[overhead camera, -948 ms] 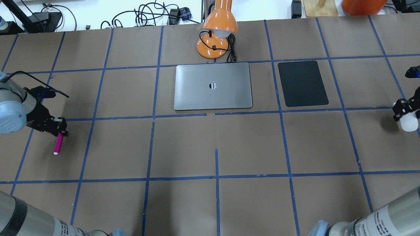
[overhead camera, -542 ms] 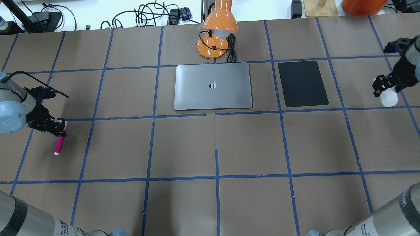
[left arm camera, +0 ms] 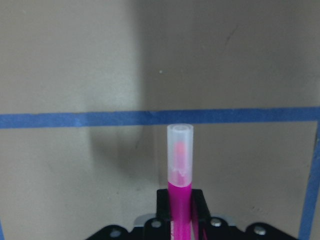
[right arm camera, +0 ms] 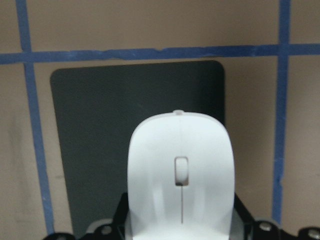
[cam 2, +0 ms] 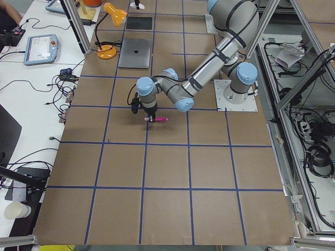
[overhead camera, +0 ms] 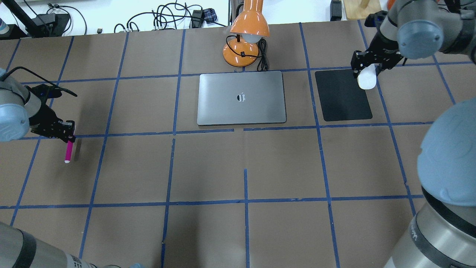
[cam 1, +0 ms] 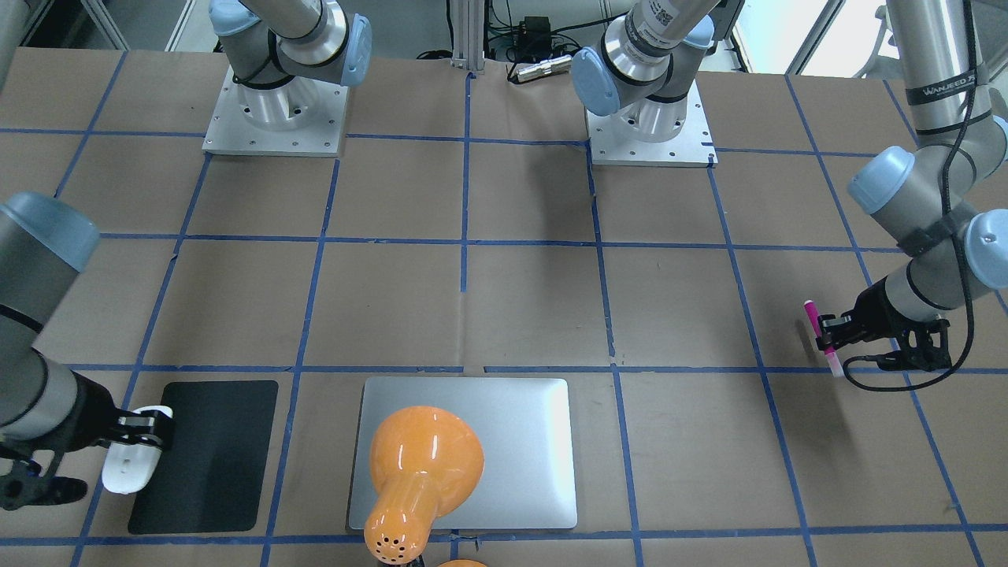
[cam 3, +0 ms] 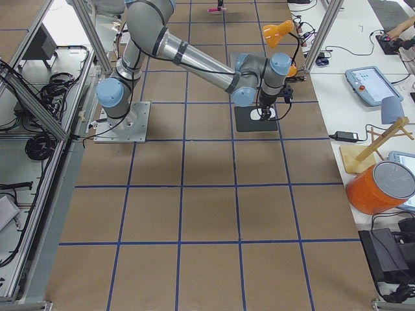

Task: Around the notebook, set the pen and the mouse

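The magenta pen hangs just above the table at the far left, casting a shadow beside it. My left gripper is shut around its middle. In the left wrist view the pen points forward out of the jaws, pale cap ahead. The white mouse is held in my right gripper, shut on it, over the far right corner of the black mat. From the right wrist, the mouse hovers over the mat. The silver notebook lies closed at the table's middle rear.
An orange desk lamp with a black cord stands right behind the notebook and overhangs it in the front-facing view. Blue tape lines grid the brown table. My right arm's elbow looms large at the lower right.
My right arm has swung the mouse from the table's right edge inward and away, to over the mat's far corner. My left gripper has lifted the pen off the table.
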Robot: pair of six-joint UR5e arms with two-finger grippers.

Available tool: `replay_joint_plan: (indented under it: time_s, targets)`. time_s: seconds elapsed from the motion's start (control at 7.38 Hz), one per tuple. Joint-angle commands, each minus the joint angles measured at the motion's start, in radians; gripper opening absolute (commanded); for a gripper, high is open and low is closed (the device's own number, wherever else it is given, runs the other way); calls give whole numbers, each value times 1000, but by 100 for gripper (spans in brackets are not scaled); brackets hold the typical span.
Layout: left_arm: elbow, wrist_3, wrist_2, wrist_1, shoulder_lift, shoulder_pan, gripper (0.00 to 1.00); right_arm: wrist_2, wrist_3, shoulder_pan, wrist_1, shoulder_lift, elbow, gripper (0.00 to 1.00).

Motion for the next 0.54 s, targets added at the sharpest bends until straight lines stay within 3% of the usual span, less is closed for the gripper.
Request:
replay_joint_plan:
  time_s: [0.0,0.41]
  targets:
    - [35,-233,-10,-23,16,-152,0,5,91,67,3,90,-38,28]
    - [23,-595,-74,-28,48,-319,0,-12,73,70,6,95,-32,34]
